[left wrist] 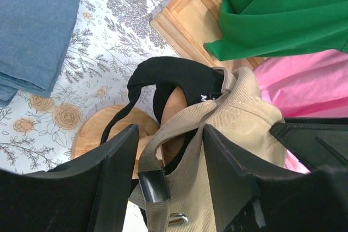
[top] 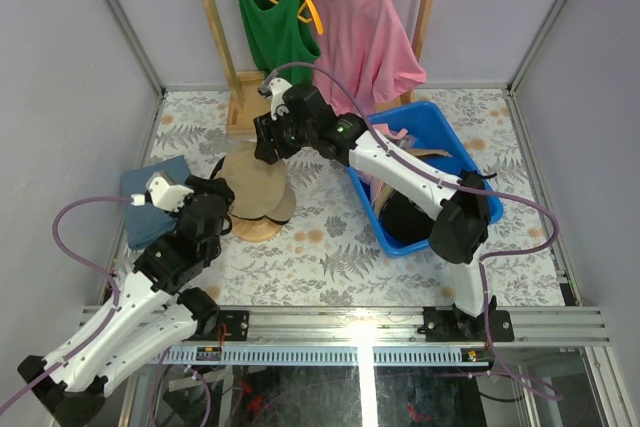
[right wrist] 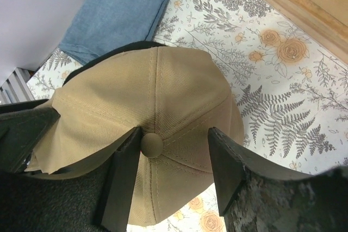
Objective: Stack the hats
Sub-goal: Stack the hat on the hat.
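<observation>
Tan cap [right wrist: 163,96] on a wooden stand [left wrist: 95,134]
Left end effector [left wrist: 169,134] gapes wide astride the cap's rear strap, a black cap [left wrist: 174,77] underneath; right end effector [right wrist: 175,134], equally wide, straddles the crown button.

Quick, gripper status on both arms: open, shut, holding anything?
Left gripper: open, jaws astride the back strap of the tan cap.
Right gripper: open, jaws either side of that cap's top button, gripping nothing.
</observation>
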Tool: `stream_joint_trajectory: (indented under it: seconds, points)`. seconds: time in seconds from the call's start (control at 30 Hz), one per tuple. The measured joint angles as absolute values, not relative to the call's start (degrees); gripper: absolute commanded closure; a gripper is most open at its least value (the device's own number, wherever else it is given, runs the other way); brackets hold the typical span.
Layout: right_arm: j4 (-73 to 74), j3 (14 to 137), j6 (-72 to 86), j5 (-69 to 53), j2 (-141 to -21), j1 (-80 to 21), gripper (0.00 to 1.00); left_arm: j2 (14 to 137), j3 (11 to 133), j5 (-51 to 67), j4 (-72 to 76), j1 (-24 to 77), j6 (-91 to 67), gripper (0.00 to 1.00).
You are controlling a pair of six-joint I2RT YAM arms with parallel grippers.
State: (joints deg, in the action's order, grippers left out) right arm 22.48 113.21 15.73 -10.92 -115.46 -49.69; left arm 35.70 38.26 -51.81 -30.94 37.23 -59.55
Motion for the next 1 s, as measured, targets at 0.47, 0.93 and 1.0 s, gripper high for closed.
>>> stream_joint_trajectory:
  seconds: [0.47, 0.93, 1.0]
  points:
    - [20.8, 108.5, 15.6, -9.6, -112.2, -50.3, 0.41, 39.0, 37.4, -45.5, -24.0, 28.2, -58.8, 0.59]
    - [20.3, 105.6, 15.6, -8.1, -109.3, -50.9, 0.41, 38.6, 35.2, -39.4, -17.7, 24.3, -55.3, 0.69]
    - [20.3, 105.6, 15.6, -8.0, -109.3, -51.2, 0.41, 37.7, 35.2, -39.2, -18.5, 24.3, -55.3, 0.69]
